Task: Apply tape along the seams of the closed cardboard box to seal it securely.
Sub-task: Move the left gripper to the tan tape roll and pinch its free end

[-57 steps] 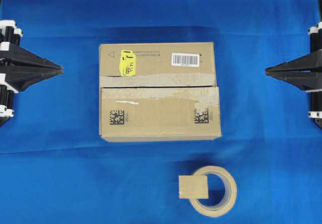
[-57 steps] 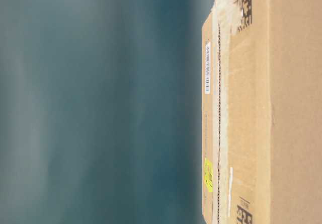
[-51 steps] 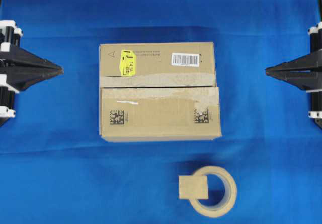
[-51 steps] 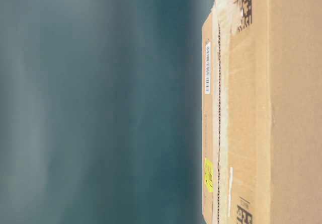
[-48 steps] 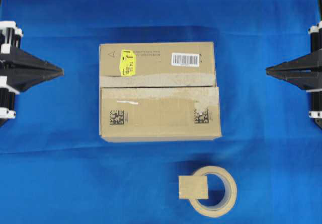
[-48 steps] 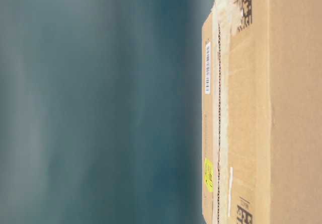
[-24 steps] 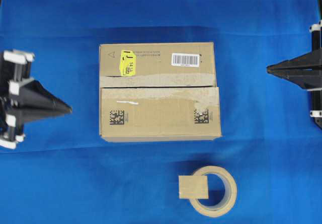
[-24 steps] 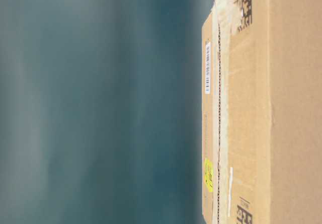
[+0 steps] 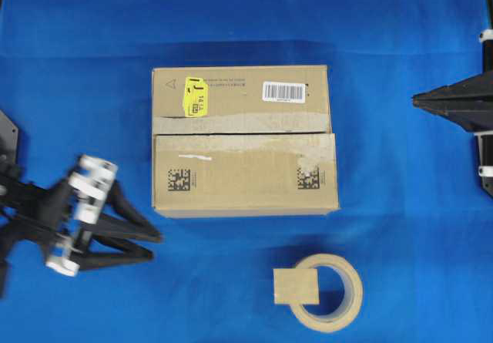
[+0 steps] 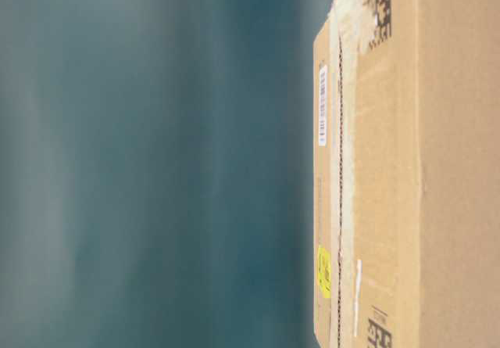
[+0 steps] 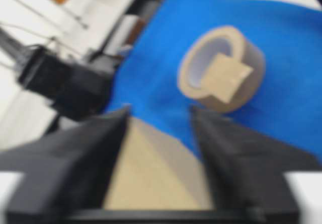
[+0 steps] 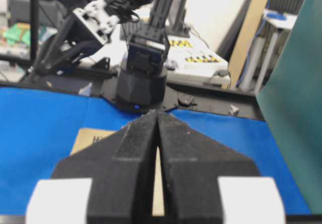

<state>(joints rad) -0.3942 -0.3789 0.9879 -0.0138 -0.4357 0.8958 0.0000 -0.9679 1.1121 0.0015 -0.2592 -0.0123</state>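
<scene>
Tape [image 9: 296,287], the small square tan piece, lies on the near-left part of the tape roll [image 9: 331,291], which sits on the blue worktop [image 9: 231,281] by its near edge, a little right of the middle. In the left wrist view the square rests tilted on the roll's upper rim, ahead of the tool and slightly to its right, with bare blue cloth between.

Left tool [image 9: 150,244] stands near the worktop's near-left corner, its two black fingers spread apart with nothing between them, tips pointing along the near edge toward the roll. From it the square lies to the right in the overhead view, on nearly the same line and a shade nearer the edge. That direction is what the coming reach turns on, I judge: a run parallel to the near edge, passing in front of the box.

Cardboard box [image 9: 245,169] sits mid-worktop, beyond that line, its seams [image 9: 243,133] running left to right, parallel to the near edge, and not yet covered with fresh tape.

Right tool [image 9: 416,99] waits at the far right edge, fingers pressed together and holding nothing, clearly farther from the square than the left.
</scene>
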